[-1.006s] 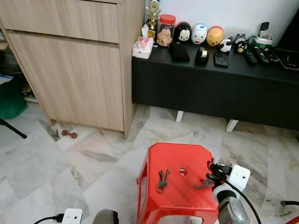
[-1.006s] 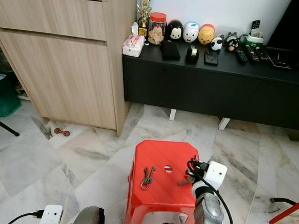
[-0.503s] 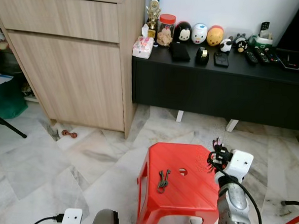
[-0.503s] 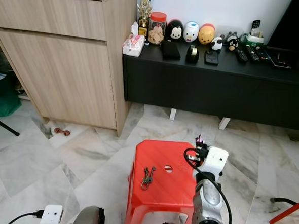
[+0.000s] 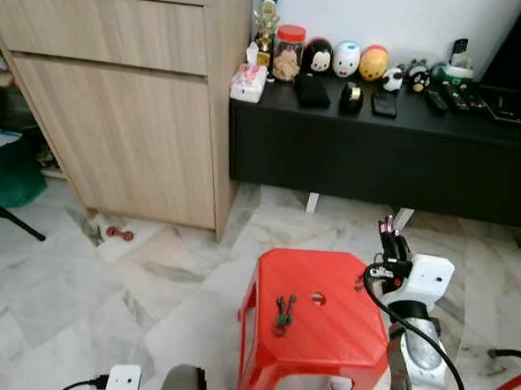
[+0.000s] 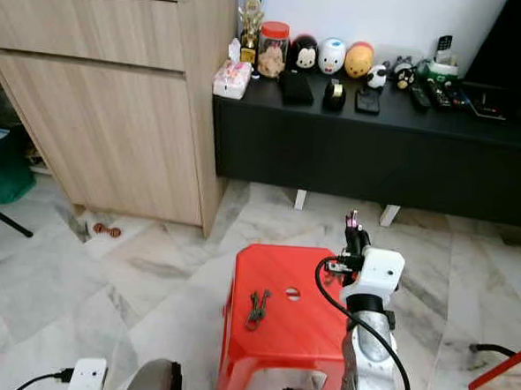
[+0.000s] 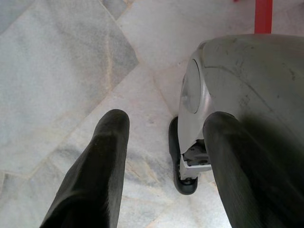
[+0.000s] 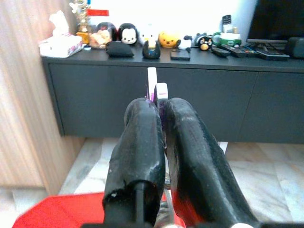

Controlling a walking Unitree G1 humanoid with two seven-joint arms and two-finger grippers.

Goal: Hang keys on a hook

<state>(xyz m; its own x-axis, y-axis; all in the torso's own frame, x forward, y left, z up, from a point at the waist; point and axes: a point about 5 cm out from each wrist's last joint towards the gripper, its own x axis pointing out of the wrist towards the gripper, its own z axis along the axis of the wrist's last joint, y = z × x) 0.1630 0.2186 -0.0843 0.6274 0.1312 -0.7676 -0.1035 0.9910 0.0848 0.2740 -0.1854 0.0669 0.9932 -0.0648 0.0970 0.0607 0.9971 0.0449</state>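
Black fingers of the right gripper (image 8: 161,102) are pinched together on a small white-purple tag (image 8: 156,85), raised beside the red stool (image 5: 340,337). Left gripper (image 7: 161,137) hangs spread apart, idle over floor. A key bunch (image 5: 282,312) lies on the stool. Risk: thin pinch slips when swinging; no hook visible.

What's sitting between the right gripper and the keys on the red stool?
Nothing visible. The keys lie alone on the red stool seat; the right gripper, raised above the stool's right edge, is shut on a small white and purple item.
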